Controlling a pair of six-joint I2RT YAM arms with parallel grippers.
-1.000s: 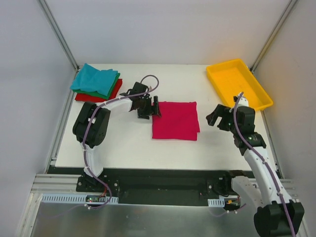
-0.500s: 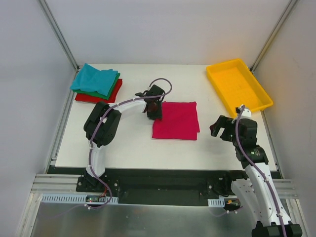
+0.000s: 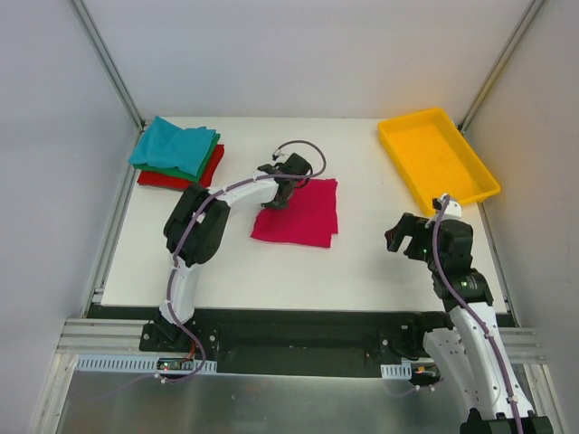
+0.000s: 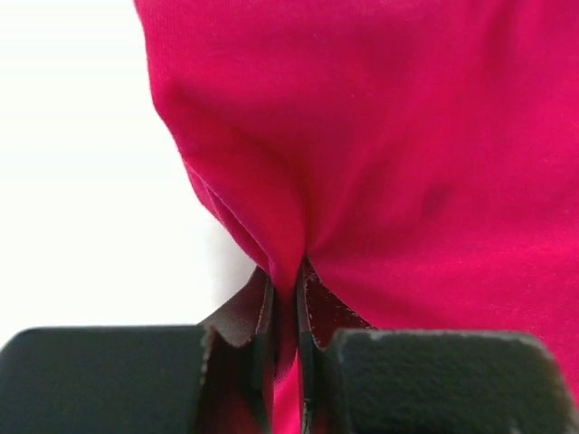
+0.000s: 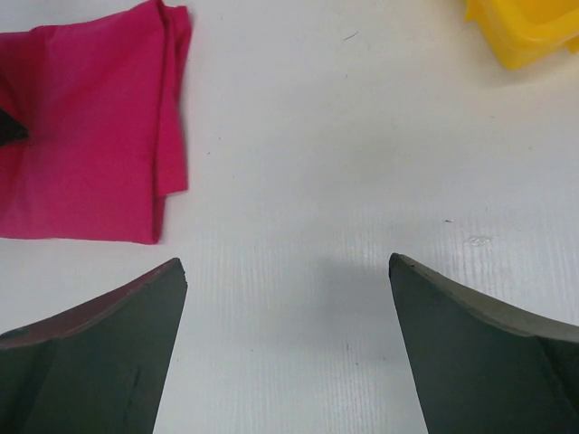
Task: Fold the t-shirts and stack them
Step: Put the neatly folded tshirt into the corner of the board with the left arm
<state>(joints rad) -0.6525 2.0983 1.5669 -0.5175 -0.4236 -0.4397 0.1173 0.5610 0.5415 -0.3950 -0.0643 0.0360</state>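
Teal, green and red folded t-shirts (image 3: pixel 176 154): stacked, well left of the magenta t-shirt (image 3: pixel 303 215). Left gripper (image 3: pixel 277 201): jaws clamped on the magenta t-shirt's left edge, cloth bunched between them. Right gripper (image 3: pixel 404 237): jaws wide, empty, right of the magenta t-shirt. Yellow tray (image 3: pixel 434 149): farther right.

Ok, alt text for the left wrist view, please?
The left tool is shut on a bunched edge of the magenta t-shirt, which fills most of the frame. White table shows at left.
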